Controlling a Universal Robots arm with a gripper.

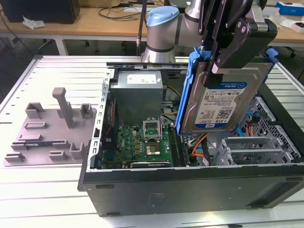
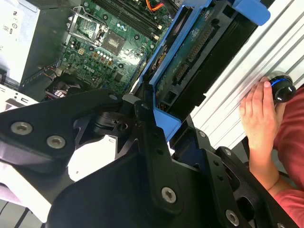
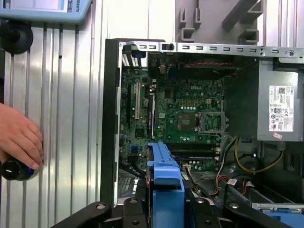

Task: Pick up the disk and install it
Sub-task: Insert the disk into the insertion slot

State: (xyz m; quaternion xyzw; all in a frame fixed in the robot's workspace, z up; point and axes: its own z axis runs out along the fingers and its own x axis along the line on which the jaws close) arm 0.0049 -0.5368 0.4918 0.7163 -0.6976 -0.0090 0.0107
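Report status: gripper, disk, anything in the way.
Gripper shut on disk. Disk tilted, held over open case, not seated. Person's hand on knob beside case, apart from disk.

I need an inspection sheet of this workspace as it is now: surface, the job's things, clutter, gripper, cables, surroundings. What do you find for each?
Surface: ribbed metal table, carrying an open computer case.
Job's things: disk with blue rails, held tilted above the case, not yet seated.
Clutter: grey tray with upright posts, beside the case.
Gripper: gripper shut on the disk.
Cables: orange and yellow wires loose inside the case.
Surroundings: a person's hand on a black knob; wooden desks behind.
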